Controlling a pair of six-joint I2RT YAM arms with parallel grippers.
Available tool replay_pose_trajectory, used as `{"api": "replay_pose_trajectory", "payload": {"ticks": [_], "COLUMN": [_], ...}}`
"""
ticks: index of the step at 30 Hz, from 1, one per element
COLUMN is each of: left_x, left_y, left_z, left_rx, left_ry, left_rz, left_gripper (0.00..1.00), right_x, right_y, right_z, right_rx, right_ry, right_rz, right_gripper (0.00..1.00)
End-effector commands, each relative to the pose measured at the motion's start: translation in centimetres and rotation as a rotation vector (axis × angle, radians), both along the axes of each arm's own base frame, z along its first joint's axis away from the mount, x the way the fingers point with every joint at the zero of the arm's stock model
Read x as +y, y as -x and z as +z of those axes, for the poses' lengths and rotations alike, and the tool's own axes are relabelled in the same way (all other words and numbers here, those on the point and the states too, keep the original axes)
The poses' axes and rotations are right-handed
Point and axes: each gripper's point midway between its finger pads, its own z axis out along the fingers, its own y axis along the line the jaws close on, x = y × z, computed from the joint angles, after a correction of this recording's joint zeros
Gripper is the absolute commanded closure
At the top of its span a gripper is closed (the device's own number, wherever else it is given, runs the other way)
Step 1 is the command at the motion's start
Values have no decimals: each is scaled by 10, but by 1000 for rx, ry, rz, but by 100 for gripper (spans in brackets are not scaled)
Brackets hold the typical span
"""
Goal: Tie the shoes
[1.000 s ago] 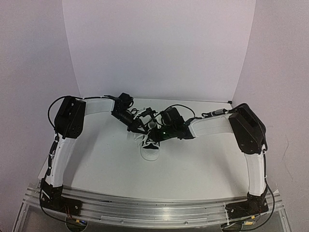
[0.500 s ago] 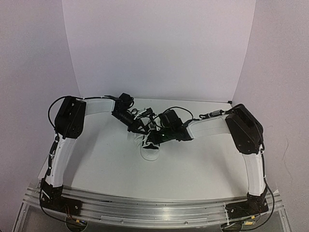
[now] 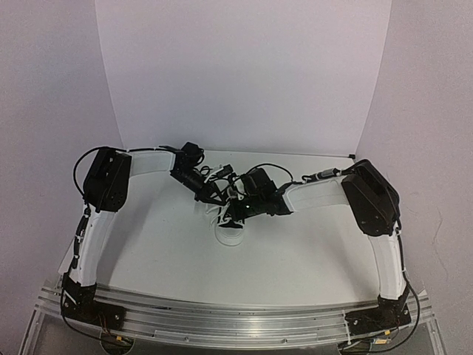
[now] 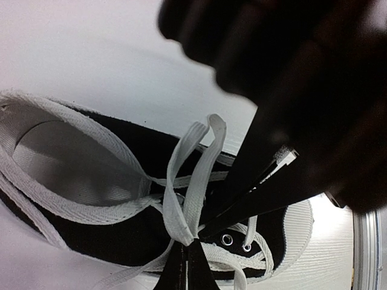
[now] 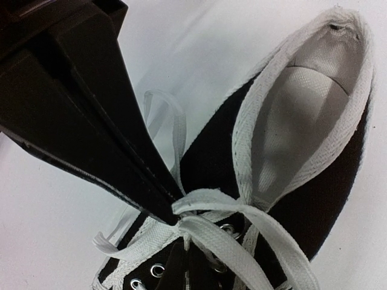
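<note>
My left jaws are pressed together at the base of a lace loop (image 4: 213, 134). In the left wrist view the loop stands up from their tips toward 12 o'clock. The right jaws come in from 2 o'clock in that same view. They taper to a closed point right beside mine, just above two metal eyelets (image 4: 227, 240).

From the right wrist camera, my right jaws sit low at 6 o'clock. The white laces (image 5: 224, 240) gather into a crossing directly over their tips, so I read them as clamped on the laces there. The left jaws reach down from 10 o'clock to touch the same crossing. One lace band runs off toward 4 o'clock and looser strands trail toward 8 o'clock.

All of this happens over the black canvas sneaker (image 4: 115, 238). Its white-lined opening lies toward 9 o'clock in the left wrist view and its ribbed white toe cap (image 4: 296, 229) toward 4 o'clock.

From above, the sneaker (image 3: 229, 234) stands on the table (image 3: 295, 251), a little toward 12 o'clock from the middle, with its toe pointing to 6 o'clock. The left arm (image 3: 103, 185) reaches it from 10 o'clock and the right arm (image 3: 369, 200) from 3 o'clock.
</note>
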Motion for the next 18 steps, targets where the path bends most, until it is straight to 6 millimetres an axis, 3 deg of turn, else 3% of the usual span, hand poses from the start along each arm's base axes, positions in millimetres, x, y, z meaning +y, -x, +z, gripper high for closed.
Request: {"api": "replay_pose_trajectory", "payload": {"ticks": [1, 8, 12, 18], "left_x": [-7, -8, -12, -13], "left_y": [-4, -2, 7, 1], "left_z": [5, 8, 7, 11], "left_rx": [-38, -40, -44, -63], "left_ry": [16, 22, 15, 14], "left_rz": [-19, -31, -63, -45], "left_gripper": [100, 100, 92, 81], "right_x": [-8, -13, -13, -17], "right_y": [-7, 12, 21, 40], "right_z": [12, 31, 37, 35], "right_rx": [-39, -41, -32, 20], "right_ry": [16, 14, 4, -11], "right_rz": [-22, 12, 36, 61], "right_gripper": [100, 100, 100, 100]}}
